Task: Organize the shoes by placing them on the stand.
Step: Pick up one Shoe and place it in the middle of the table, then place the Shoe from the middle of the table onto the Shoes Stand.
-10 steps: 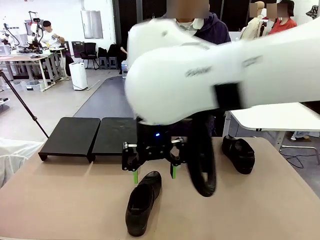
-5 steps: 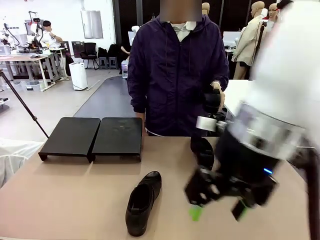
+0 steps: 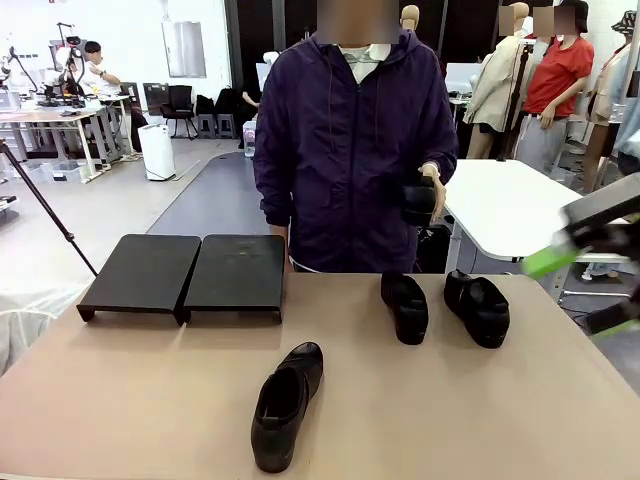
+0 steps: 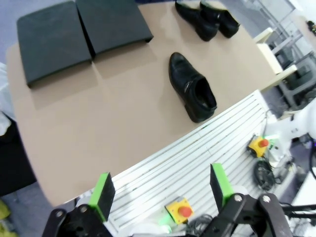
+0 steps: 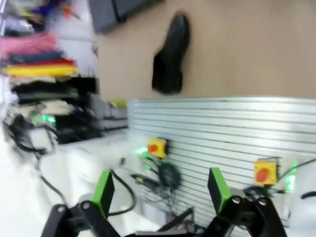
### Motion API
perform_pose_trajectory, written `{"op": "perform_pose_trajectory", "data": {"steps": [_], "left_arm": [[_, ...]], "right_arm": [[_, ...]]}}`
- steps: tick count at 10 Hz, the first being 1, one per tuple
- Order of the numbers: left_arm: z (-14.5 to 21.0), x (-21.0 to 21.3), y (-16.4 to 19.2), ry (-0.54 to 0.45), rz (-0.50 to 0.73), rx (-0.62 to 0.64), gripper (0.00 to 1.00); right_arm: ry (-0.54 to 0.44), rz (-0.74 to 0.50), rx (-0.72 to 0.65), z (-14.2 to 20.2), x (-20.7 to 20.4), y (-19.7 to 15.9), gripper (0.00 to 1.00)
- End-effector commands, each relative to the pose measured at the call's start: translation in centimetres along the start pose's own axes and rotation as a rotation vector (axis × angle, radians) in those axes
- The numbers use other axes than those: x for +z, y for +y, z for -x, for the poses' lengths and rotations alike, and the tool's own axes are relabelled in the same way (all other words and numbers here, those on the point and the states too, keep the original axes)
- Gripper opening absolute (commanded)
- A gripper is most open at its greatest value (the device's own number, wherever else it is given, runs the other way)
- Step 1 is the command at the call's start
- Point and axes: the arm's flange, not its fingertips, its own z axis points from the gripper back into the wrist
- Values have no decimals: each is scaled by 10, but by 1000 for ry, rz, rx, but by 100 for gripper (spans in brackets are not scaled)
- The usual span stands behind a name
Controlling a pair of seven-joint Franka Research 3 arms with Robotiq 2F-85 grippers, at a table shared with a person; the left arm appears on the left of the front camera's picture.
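**Both claws open and empty, no shoe on the stand yet**

Left claw point(image 4: 161, 190): spread wide, nothing between the pads, hanging high and back from the near edge of the table point(image 4: 74, 128). Likely a rest pose, out of the person's way. Straight ahead of it and well below: lone shoe point(image 4: 192, 94), upright on its sole, heel end toward the claw, toe pointing away. Farther out along the same line: pair of shoes point(image 4: 207, 19) side by side, touching or nearly so. Off toward the left-pad side, at the far edge: stand point(image 4: 81, 34), two flat black platforms butted together, tops bare.

Right claw point(image 5: 160, 190): also spread wide, empty, blurred, tilted, out past the table's right end in the front view. Far ahead of it the same lone shoe, well apart from the pads.

Across the table from both claws: hand point(image 3: 432, 185) holding the fourth shoe point(image 3: 420, 200) up at chest height, off the table. Probably for setting down or passing over; cannot tell which.

Task barely begun by the look of it. Best first pick probably the lone shoe: nearest, out in the open, free room on both flanks for the pads. Glossy leather, so maybe slippery; safer to pinch across the upper than the toe.
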Motion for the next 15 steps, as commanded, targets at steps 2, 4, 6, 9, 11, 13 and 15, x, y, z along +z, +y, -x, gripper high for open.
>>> {"op": "perform_pose_trajectory", "data": {"steps": [2, 4, 6, 9, 11, 13, 15], "left_arm": [[1, 1, -1, -3, 14, -14, 100], [1, 1, -1, -3, 14, -14, 100], [1, 1, -1, -3, 14, -14, 100], [1, 1, -1, -3, 14, -14, 100], [1, 1, -1, -3, 14, -14, 100], [1, 1, -1, -3, 14, -14, 100], [1, 1, -1, -3, 14, -14, 100]], "right_arm": [[11, -164, -9, 47, -44, -184, 100], [-11, -229, 66, 44, -71, -221, 100], [-1, -172, -16, -5, 71, -118, 100], [-1, -172, -16, -5, 71, -118, 100], [-1, -172, -16, -5, 71, -118, 100], [-1, -172, -16, -5, 71, -118, 100], [-1, -172, -16, -5, 71, -118, 100]]}}
